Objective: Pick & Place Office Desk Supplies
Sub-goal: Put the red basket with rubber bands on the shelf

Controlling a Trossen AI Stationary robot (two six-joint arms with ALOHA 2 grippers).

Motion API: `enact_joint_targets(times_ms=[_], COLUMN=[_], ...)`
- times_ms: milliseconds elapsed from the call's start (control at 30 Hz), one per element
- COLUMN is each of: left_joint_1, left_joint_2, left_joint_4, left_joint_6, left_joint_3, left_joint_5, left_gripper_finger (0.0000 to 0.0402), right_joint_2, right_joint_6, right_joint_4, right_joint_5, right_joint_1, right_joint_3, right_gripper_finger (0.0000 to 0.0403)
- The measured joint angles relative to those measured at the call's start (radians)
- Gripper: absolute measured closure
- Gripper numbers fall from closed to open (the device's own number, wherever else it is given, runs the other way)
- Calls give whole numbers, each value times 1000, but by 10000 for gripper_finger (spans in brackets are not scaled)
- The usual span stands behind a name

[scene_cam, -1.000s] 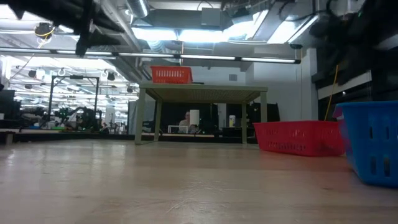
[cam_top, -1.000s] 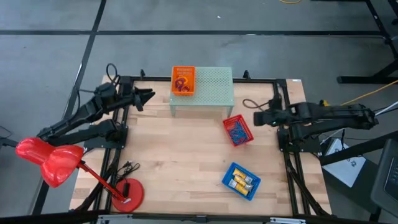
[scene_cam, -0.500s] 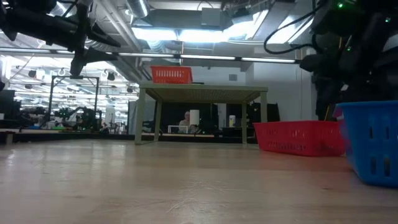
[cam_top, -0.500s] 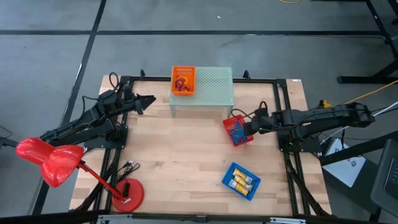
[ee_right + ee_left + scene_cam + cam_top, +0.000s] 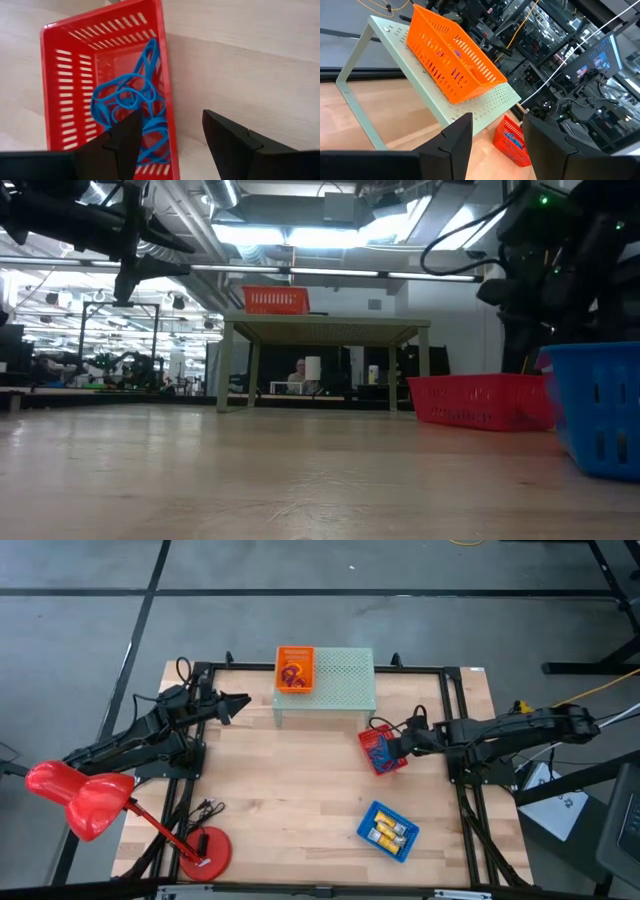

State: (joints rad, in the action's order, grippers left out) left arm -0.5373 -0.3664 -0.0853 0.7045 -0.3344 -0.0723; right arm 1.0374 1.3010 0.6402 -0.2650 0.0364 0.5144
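Observation:
Three small baskets hold the supplies. A red basket (image 5: pixel 382 750) with blue loop clips (image 5: pixel 131 102) stands on the table right of centre. A blue basket (image 5: pixel 388 830) with yellow-and-silver blocks stands nearer the front. An orange basket (image 5: pixel 295 669) with rings sits on a pale green perforated stand (image 5: pixel 340 678). My right gripper (image 5: pixel 393 743) (image 5: pixel 170 127) is open, just above the red basket's right rim (image 5: pixel 167 95); whether it touches the rim, I cannot tell. My left gripper (image 5: pixel 240 699) (image 5: pixel 495 135) is open in the air left of the stand.
A big red desk lamp (image 5: pixel 85 798) stands on its round base (image 5: pixel 205 852) at the table's near left corner. Black cables (image 5: pixel 404 706) lie near the right arm. Bare wood lies in the table's middle (image 5: pixel 290 780).
My right arm reached from the table's right edge toward the red basket and came down at its right rim, staying open. My left arm swung slightly toward the near edge, then held still. The baskets have not moved.

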Motion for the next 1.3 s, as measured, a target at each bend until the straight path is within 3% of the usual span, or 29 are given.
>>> enact_joint_targets(times_ms=[700, 867, 1100, 1300], left_joint_1=[0, 0, 0, 0], left_joint_2=[0, 0, 0, 0], left_joint_4=[-60, -61, -61, -61], left_joint_6=[-1, -1, -2, -4], left_joint_3=[0, 0, 0, 0], left_joint_5=[0, -6, -6, -7], left_gripper_finger=[233, 233, 233, 233], right_joint_2=[141, 149, 149, 148], right_joint_6=[19, 25, 26, 23], right_joint_4=[-49, -68, -73, -80], right_joint_5=[-3, -3, 47, 76], right_joint_1=[0, 0, 0, 0], right_joint_3=[-10, -10, -10, -3], right_gripper_finger=[202, 253, 381, 392])
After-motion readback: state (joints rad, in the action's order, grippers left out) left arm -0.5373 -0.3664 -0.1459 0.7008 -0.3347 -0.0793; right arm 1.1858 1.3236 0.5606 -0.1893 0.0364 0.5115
